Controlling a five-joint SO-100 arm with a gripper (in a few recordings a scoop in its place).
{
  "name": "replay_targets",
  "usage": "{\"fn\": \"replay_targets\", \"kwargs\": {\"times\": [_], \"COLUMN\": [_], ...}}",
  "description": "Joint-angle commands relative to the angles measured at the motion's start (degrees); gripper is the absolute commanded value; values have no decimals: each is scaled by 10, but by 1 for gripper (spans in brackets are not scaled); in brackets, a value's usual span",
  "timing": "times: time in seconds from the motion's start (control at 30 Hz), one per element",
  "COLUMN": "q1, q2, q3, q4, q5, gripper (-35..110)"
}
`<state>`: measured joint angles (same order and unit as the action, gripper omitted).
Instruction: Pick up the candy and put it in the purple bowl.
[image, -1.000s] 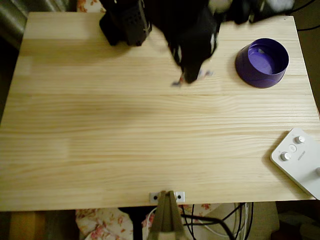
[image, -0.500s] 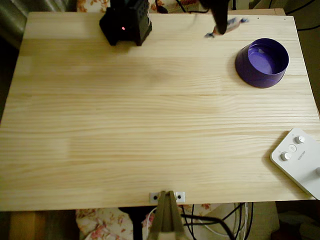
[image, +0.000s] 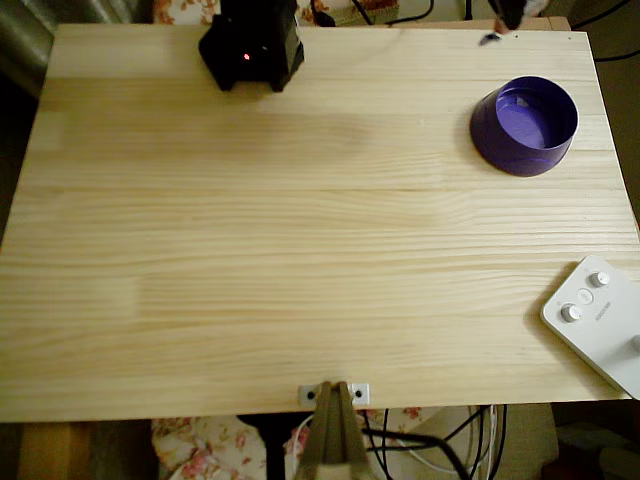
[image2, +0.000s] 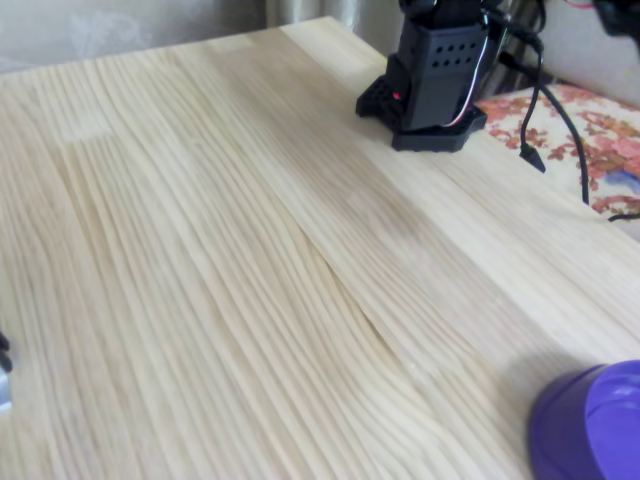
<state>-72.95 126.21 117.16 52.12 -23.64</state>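
In the overhead view my gripper (image: 507, 12) is a dark tip at the top edge, above the table's far right corner. A small bluish twist of the candy (image: 490, 38) sticks out just below and left of it. The fingers look shut on the candy, most of which is hidden. The purple bowl (image: 525, 125) stands on the table nearer the front than the gripper and slightly to its right, with nothing visible inside. In the fixed view the bowl's (image2: 590, 425) rim shows at the bottom right corner.
The arm's black base (image: 250, 50) sits at the table's far edge, left of centre, and appears again in the fixed view as a base (image2: 435, 70) with cables beside it. A white box with knobs (image: 598, 322) lies at the front right corner.
The gripper lifted the candy off the middle of the table. It then swung right and back, from left of the bowl to the far right corner.
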Motion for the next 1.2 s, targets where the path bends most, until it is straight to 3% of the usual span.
{"fn": "replay_targets", "kwargs": {"times": [0.0,0.43,1.17], "q1": [-8,41,-15], "q2": [-42,-258,-315], "q3": [-46,-180,-257], "q4": [-51,-62,-45], "q5": [8,33,84], "gripper": [0,0,0]}}
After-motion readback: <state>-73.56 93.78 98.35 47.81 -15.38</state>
